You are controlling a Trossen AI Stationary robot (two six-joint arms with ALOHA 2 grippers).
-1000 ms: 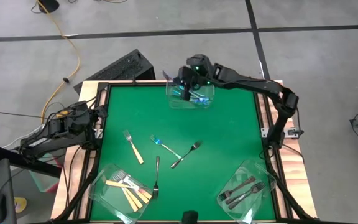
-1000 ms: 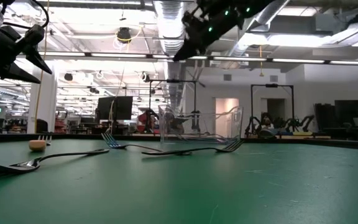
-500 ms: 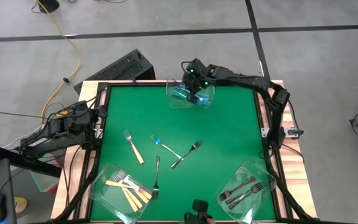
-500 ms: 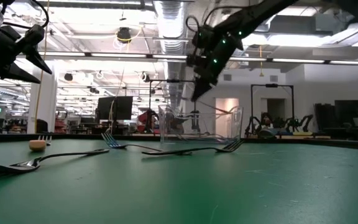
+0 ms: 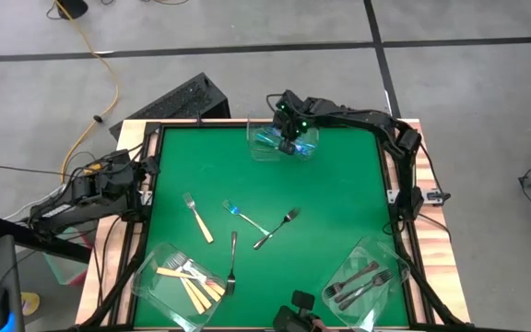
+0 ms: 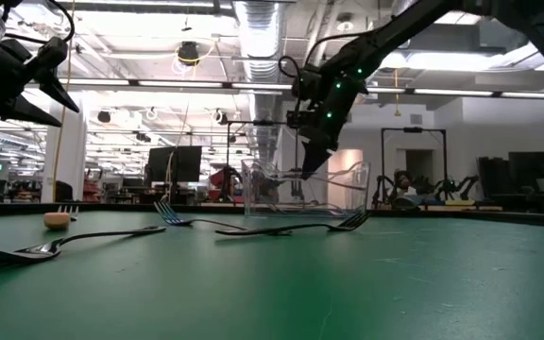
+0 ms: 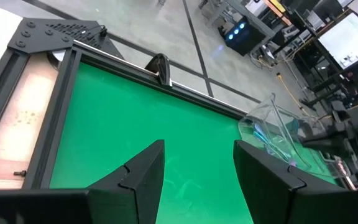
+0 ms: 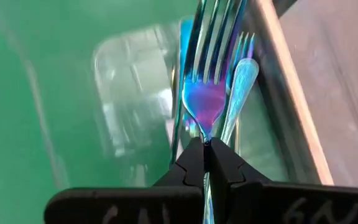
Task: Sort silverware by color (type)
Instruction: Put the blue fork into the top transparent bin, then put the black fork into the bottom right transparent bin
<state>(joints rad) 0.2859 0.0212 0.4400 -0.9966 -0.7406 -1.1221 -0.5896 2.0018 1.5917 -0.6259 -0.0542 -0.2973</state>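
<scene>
The right end effector [image 8: 205, 144] is clamped on a blue fork [image 8: 208, 93] and holds it down inside the far tub [image 5: 282, 143], which seems to hold at least one more blue fork [image 8: 240, 81] beneath. The left end effector [image 7: 197, 163] waits at the bench's [image 5: 339, 184] left edge with its fingers apart. On the green surface lie four loose forks: a tan one [image 5: 195, 218] left of centre, a blue one [image 5: 245, 218] in the middle, a grey one [image 5: 277, 228] just to its right, and another grey one [image 5: 232, 262] nearer the front. The front-left tub [image 5: 146, 281] holds tan forks [image 5: 190, 278], and the front-right tub [image 5: 385, 295] holds grey forks [image 5: 358, 282]
</scene>
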